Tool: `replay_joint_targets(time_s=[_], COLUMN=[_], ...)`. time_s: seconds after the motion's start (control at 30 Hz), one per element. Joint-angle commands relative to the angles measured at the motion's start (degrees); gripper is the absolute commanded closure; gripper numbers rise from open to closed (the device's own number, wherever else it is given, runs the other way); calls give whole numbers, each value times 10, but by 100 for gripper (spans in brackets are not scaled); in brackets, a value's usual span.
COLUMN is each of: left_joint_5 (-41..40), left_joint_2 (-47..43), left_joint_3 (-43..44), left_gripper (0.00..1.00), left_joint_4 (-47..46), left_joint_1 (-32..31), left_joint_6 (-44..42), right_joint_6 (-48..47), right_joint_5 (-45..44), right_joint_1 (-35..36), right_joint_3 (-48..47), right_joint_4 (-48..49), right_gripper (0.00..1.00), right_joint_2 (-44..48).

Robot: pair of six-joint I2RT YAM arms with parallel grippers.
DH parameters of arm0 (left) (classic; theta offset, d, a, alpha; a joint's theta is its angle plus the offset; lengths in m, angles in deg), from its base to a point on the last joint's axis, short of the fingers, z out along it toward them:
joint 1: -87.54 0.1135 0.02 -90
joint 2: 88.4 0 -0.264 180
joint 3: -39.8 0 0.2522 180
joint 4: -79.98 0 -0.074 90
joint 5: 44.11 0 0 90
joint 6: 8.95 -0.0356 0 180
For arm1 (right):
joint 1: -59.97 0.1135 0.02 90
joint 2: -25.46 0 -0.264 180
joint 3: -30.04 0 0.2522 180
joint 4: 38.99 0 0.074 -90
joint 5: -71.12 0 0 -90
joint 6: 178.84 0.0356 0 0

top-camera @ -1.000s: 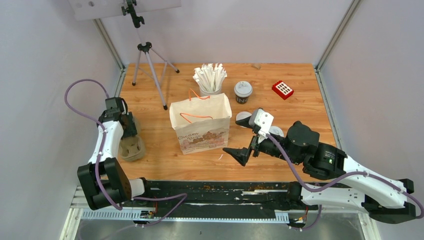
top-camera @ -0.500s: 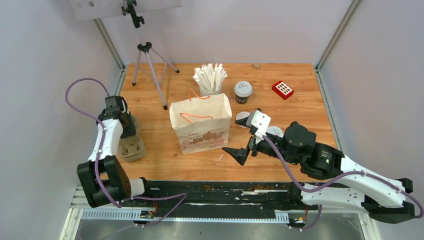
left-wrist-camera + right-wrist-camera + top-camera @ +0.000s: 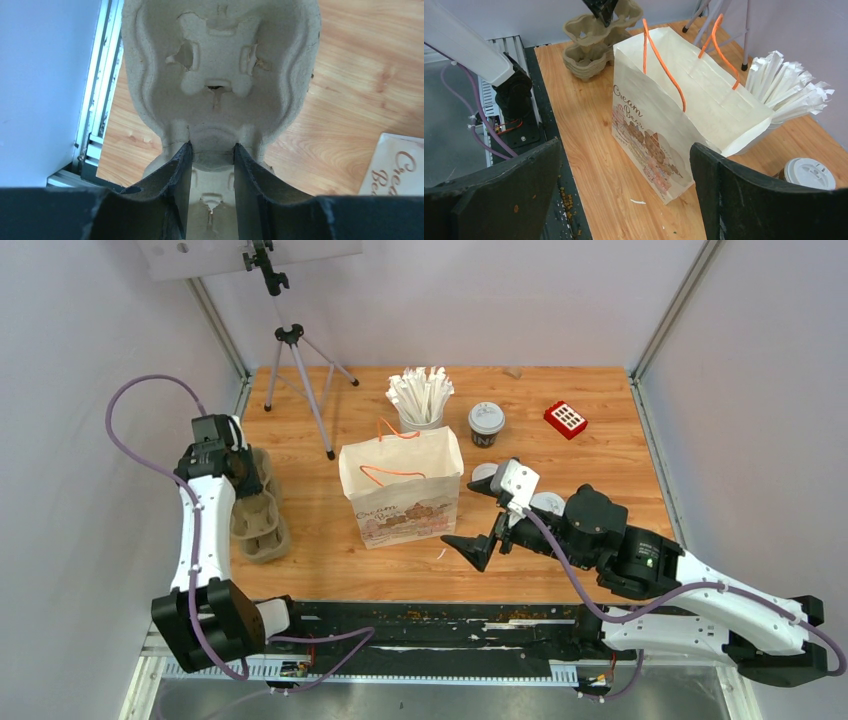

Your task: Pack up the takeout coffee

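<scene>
Left arm reaches forward along the left edge of the surface (image 3: 600,390), wrist bent down, and the left tool (image 3: 212,150) is clenched on the middle ridge of a beige pulp cup carrier (image 3: 220,60), holding it over another carrier (image 3: 262,538) that lies flat. Right arm stretches high toward the centre, the right tool (image 3: 624,150) spread wide and empty, facing the paper bag (image 3: 684,130) (orange handles up, mouth open). A loose white lid lies just past that tool's right finger, beside the bag. The only takeout coffee cup (image 3: 486,424) stands further back, next to the white cup of wrapped sticks (image 3: 420,400). Both are well apart from the left tool.
</scene>
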State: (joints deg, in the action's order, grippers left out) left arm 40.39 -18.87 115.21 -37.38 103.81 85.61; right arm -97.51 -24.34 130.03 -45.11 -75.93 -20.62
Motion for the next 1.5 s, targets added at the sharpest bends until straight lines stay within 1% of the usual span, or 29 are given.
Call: replay_joint_targets(time_s=[0.0, 0.27, 0.37, 0.47, 0.53, 0.57, 0.67, 0.7, 0.73, 0.77, 0.8, 0.87, 0.93, 0.97, 1.0, 1.03, 1.07, 1.1, 1.17, 1.2, 1.27, 1.33, 1.37, 1.43, 1.47], left_joint_5=[47, 151, 155, 192, 193, 194, 223, 238, 250, 256, 259, 263, 280, 288, 295, 304, 313, 319, 322, 325, 326, 330, 329, 332, 336], left_joint_2=[-35, -56, -55, -61, -67, -73, -89, -93, -96, -98, -100, -108, -116, -120, -123, -127, -131, -135, -137, -136, -133, -129, -124, -113, -107], left_joint_3=[60, 156, 191, 211, 229, 239, 258, 263, 268, 277, 285, 292, 286, 280, 272, 260, 250, 242, 237, 238, 244, 251, 259, 273, 279], left_gripper=[68, 68, 68, 67, 67, 67, 68, 68, 68, 68, 68, 68, 68, 68, 68, 68, 68, 68, 68, 68, 68, 68, 68, 68, 68], left_joint_4=[35, 72, 81, 63, 52, 45, 17, 6, 3, 4, 7, 4, -9, -16, -23, -27, -32, -35, -34, -30, -23, -22, -20, -13, -10], left_joint_1=[6, 4, -24, -54, -76, -85, -102, -102, -103, -104, -106, -115, -127, -133, -137, -140, -143, -148, -156, -176, -193, -209, -214, -229, -235], left_joint_6=[-14, -3, 0, 22, 42, 51, 73, 78, 81, 81, 79, 77, 79, 81, 84, 85, 85, 82, 70, 60, 43, 25, 18, 2, -8], right_joint_6=[43, 113, 132, 173, 204, 215, 207, 218, 254, 299, 335, 383, 409, 401, 364, 295, 194, 115, -8, -55, -146, -191, -203, -204, -199], right_joint_5=[-1, -44, -48, -96, -132, -140, -124, -134, -166, -209, -229, -222, -199, -191, -177, -142, -88, -43, -25, -18, 0, 32, 64, 127, 171], right_joint_1=[3, 3, 3, 3, 3, 2, 3, 2, 2, 1, 1, 0, 0, 1, 1, 1, 1, 1, 0, 1, -8, -25, -39, -75, -98], right_joint_3=[12, 2, 6, -3, -20, -28, -58, -71, -93, -118, -146, -172, -170, -169, -164, -151, -133, -117, -103, -101, -100, -106, -114, -133, -138], right_joint_4=[31, 34, 41, 28, 3, -6, -24, -37, -65, -116, -142, -146, -106, -81, -46, 6, 46, 72, 87, 85, 80, 66, 50, 31, 29], right_gripper=[0, 0, 0, 0, 0, 0, 0, 0, 2, 4, 4, 6, 9, 11, 11, 10, 9, 8, 7, 6, 5, 5, 5, 7, 9], right_joint_2=[5, 9, 12, 6, -4, -10, -41, -57, -74, -95, -115, -138, -151, -157, -162, -161, -158, -151, -139, -136, -138, -149, -157, -170, -176])
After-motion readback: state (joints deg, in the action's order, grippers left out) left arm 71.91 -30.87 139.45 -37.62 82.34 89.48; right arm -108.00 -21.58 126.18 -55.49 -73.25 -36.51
